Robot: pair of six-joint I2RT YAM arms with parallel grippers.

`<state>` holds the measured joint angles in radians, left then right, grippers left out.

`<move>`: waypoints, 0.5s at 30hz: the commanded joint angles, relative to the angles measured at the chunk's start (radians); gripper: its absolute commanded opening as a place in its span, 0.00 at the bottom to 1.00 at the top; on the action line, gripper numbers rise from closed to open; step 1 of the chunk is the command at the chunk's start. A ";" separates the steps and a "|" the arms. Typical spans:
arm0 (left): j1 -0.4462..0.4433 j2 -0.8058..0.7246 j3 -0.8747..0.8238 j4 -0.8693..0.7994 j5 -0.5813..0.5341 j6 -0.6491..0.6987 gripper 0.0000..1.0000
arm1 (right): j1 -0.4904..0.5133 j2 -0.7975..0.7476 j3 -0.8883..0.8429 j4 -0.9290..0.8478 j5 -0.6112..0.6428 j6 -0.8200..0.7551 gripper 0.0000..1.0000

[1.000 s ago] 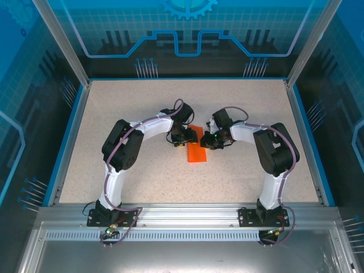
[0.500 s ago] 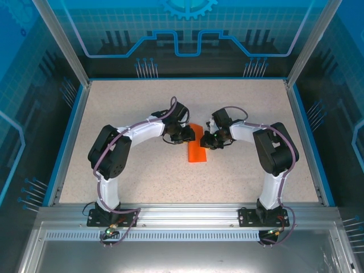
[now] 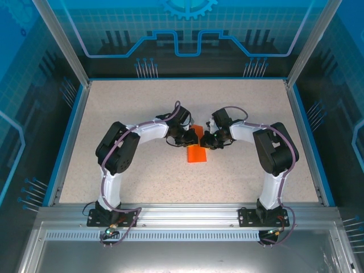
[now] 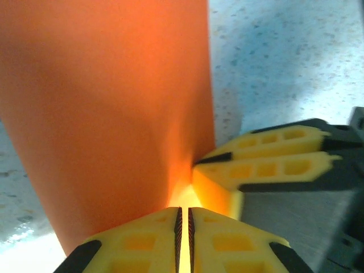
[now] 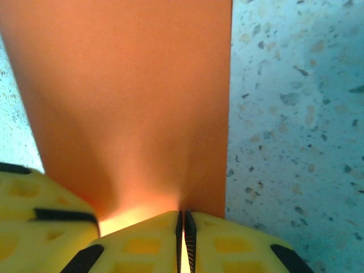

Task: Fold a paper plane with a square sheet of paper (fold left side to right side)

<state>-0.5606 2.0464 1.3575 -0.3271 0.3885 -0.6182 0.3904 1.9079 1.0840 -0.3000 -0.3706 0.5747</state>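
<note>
Currently both pincers meet about midway along the orange sheet (image 3: 197,153), mid-surface (image 3: 142,108). Left pincer (image 4: 183,209) & right pincer (image 5: 183,213) are each nipped narrow on its edge, prob. gripping it, tho contact's blurry. Sheet's long axis runs past them toward the arm bases. Both arms equally near; free room all sides.
</note>
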 commanded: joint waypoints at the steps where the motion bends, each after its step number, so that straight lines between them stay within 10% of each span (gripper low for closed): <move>1: 0.022 0.021 -0.015 -0.035 -0.032 0.036 0.14 | 0.014 0.052 -0.007 -0.090 0.067 -0.019 0.15; 15: 0.077 0.013 -0.103 -0.023 -0.062 0.064 0.15 | 0.014 0.073 0.001 -0.132 0.085 -0.038 0.15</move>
<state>-0.5121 2.0541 1.2972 -0.3119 0.3664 -0.5900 0.3916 1.9209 1.1057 -0.3302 -0.3695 0.5560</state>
